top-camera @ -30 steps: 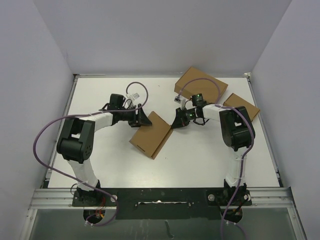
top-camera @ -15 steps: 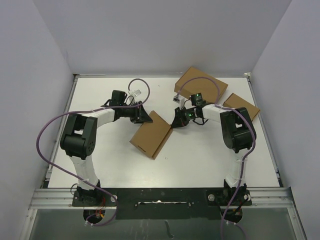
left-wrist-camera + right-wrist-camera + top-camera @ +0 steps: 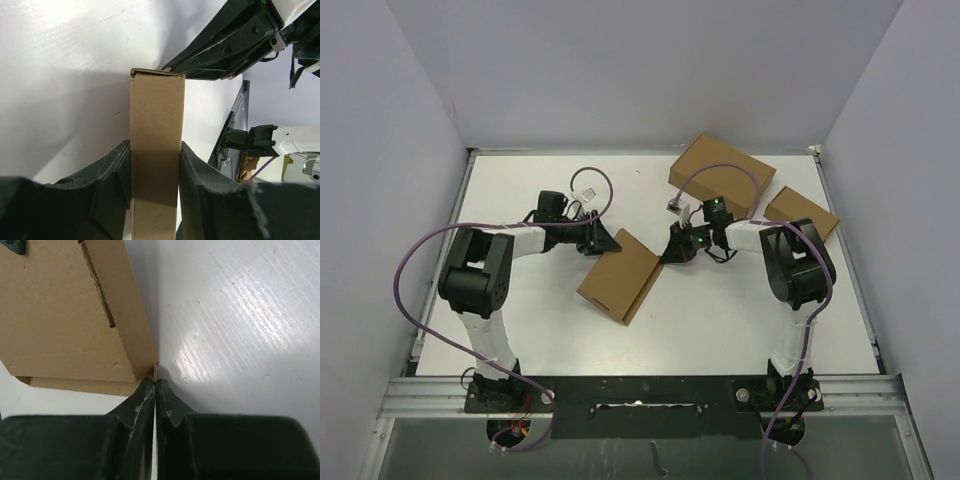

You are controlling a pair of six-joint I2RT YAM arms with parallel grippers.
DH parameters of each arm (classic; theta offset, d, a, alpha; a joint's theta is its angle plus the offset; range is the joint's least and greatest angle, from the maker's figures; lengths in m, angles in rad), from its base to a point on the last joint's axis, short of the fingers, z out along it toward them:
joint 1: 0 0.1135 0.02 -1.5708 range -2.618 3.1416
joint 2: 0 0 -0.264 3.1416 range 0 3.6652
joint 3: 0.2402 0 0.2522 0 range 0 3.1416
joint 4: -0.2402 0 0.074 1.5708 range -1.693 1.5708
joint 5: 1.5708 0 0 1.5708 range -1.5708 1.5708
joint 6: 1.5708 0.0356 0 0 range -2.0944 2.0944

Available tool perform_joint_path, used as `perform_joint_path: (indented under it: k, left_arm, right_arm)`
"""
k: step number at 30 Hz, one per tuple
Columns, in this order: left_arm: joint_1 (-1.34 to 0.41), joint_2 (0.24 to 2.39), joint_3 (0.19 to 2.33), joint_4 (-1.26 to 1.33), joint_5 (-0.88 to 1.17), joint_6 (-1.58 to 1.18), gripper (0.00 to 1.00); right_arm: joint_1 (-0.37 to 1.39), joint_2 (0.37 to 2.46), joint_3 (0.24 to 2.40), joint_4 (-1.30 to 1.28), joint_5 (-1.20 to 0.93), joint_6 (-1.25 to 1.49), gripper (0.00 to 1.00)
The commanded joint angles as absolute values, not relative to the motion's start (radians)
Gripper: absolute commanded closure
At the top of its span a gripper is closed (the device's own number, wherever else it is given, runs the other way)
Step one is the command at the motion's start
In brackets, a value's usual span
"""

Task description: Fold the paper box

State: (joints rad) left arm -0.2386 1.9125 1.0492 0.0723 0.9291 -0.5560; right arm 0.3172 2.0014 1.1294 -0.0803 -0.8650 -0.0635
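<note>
The paper box [image 3: 620, 276] lies closed and flat at mid-table, a shallow brown mailer turned at an angle. My left gripper [image 3: 605, 243] is at its far left corner. In the left wrist view the box's side wall [image 3: 157, 115] runs between the two fingers, which press on it from both sides: left gripper [image 3: 155, 148] shut on it. My right gripper [image 3: 672, 252] meets the box's right corner. In the right wrist view its fingers are together [image 3: 156, 382] with a thin cardboard edge of the box [image 3: 65, 315] pinched at the tips.
A larger brown box [image 3: 722, 170] lies at the back right, with a small narrow brown box [image 3: 802, 212] near the right edge. Purple cables loop over both arms. The right arm's black gripper [image 3: 225, 50] shows beyond the box in the left wrist view.
My left gripper has closed onto the box's far left corner. The box and both grippers have shifted slightly toward the near left.
</note>
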Motion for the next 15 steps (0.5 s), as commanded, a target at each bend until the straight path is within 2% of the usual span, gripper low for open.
perform_joint_path:
  k: [1, 15]
  left_arm:
    - [-0.214, 1.896, 1.020, 0.206, 0.939, -0.576, 0.81]
    - [-0.169, 1.871, 0.893, 0.368, 0.940, -0.659, 0.84]
  right_arm:
    - [0.314, 1.938, 1.092, 0.032, -0.889, -0.011, 1.00]
    - [0.307, 1.856, 0.939, 0.256, -0.869, 0.064, 1.00]
